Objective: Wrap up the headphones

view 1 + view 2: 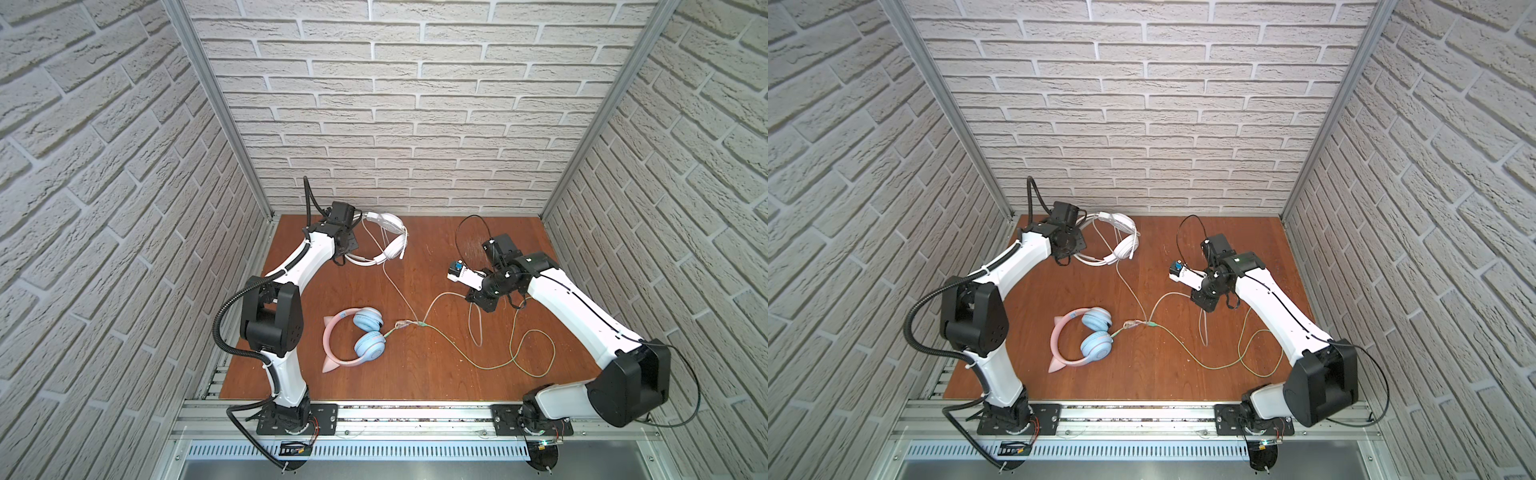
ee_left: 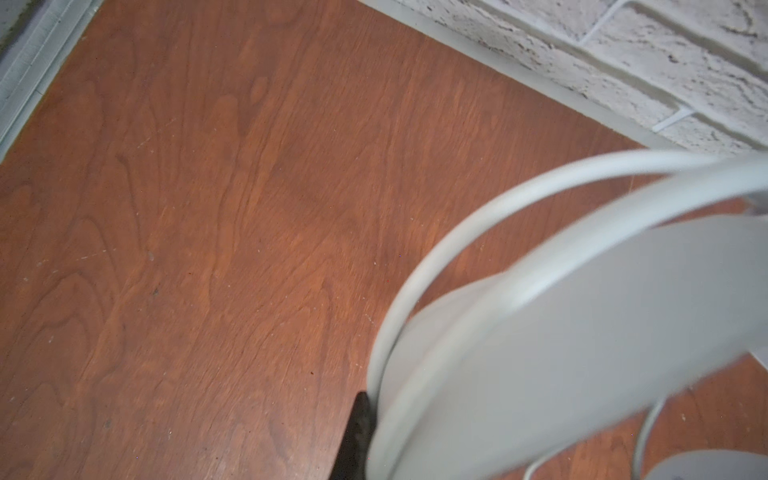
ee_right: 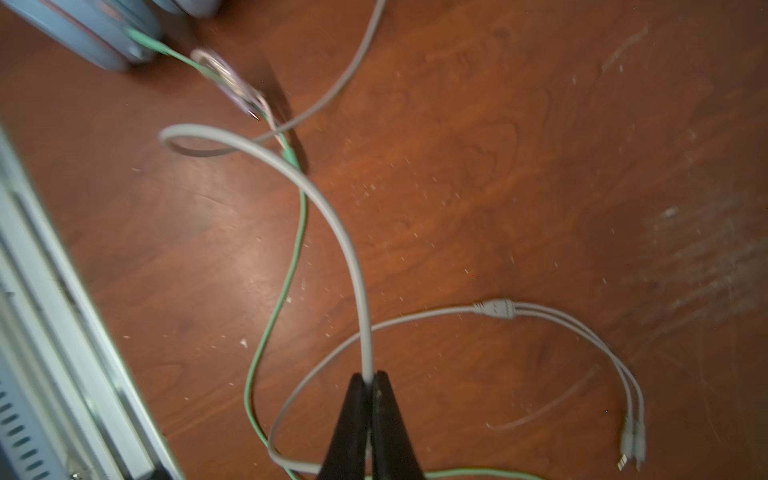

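Back left on the table (image 1: 436,374), the left gripper (image 1: 344,255) looks closed on the stiff, light band of the white headphones (image 1: 392,245), a good place to hold. The pink cat-ear headphones (image 1: 365,336) lie at the front left. The right gripper (image 3: 370,380) pinches the soft, floppy pale cable (image 3: 357,270).

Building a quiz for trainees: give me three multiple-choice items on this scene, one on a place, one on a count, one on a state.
1. The white headphones are: A at the back left; B front right; C on the rail.
2. Headphone pairs on the table: A one; B two; C three.
3. The right tool is: A open; B shut on nothing; C shut on the pale cable.
Answers: A, beside the back wall; B, white headphones plus the pink-and-blue pair; C, its tips pinch that cable.
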You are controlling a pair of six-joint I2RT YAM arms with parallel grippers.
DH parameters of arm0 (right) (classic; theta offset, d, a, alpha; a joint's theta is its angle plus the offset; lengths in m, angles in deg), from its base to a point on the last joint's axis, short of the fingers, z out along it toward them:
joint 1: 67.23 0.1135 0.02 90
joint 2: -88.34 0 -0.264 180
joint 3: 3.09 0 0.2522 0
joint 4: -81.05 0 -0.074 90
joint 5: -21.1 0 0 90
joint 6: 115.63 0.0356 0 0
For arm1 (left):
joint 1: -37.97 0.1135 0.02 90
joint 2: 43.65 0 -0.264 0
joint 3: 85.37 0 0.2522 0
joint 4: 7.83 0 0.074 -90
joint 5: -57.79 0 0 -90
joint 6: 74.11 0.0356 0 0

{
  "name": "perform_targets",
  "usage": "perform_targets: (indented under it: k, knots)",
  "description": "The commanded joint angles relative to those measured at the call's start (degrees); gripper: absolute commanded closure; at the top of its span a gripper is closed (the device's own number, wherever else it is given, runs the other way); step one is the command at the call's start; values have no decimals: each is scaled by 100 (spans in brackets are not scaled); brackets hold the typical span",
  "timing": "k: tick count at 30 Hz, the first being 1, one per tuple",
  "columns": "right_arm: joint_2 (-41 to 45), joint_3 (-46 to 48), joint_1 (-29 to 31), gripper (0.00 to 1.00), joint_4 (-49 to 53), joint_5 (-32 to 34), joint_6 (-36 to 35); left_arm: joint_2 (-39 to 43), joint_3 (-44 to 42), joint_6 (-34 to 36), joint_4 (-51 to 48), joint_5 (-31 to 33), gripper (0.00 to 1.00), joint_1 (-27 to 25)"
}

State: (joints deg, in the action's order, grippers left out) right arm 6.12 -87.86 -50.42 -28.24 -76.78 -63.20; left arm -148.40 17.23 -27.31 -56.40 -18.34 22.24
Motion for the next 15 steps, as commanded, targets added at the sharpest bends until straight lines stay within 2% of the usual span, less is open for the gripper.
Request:
perform_targets:
  k: [1, 5, 7, 11, 15]
  knots:
    - [-255, 0, -88, 95, -253, 1694, 372, 331, -89, -154, 561, -41, 100, 52]
    - [-653, -60, -217, 91, -391, 2361, 787, 352, -229, -127, 632, -38, 100, 52]
    - [-750, -56, -300, 85, -509, 2256, 920, 343, -274, -118, 642, -67, 100, 49]
    - [-883, 3, -319, 67, -680, 1980, 1030, 284, -331, -118, 675, -119, 100, 61]
    - [-813, -10, -316, 60, -826, 1892, 1115, 242, -331, -88, 677, -161, 100, 69]
